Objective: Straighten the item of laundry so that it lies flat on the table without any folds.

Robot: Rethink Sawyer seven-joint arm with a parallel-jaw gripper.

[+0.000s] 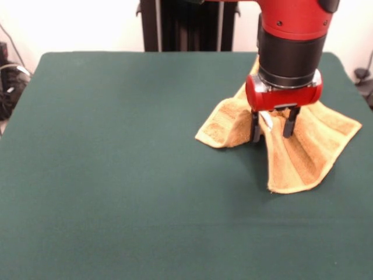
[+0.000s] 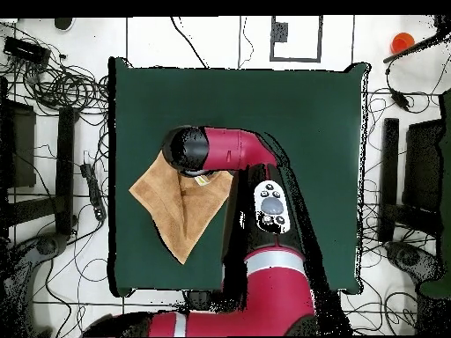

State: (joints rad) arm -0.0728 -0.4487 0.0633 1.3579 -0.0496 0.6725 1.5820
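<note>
The golden-orange towel (image 1: 303,154) lies crumpled on the dark green table (image 1: 116,175), at the right in the front view. It bunches into a raised ridge that runs to its near corner, with a folded flap to the left. My gripper (image 1: 272,137) stands straight down on the towel's middle. Its two dark fingers (image 1: 255,129) are apart and straddle the ridge, with the small white label (image 1: 266,121) between them. In the overhead view the towel (image 2: 181,216) lies near the table's left edge, and the arm's wrist (image 2: 187,150) hides the gripper.
The towel's far right corner lies close to the table's right edge (image 1: 356,93) in the front view. Cables and equipment (image 2: 53,88) lie on the floor around the table in the overhead view.
</note>
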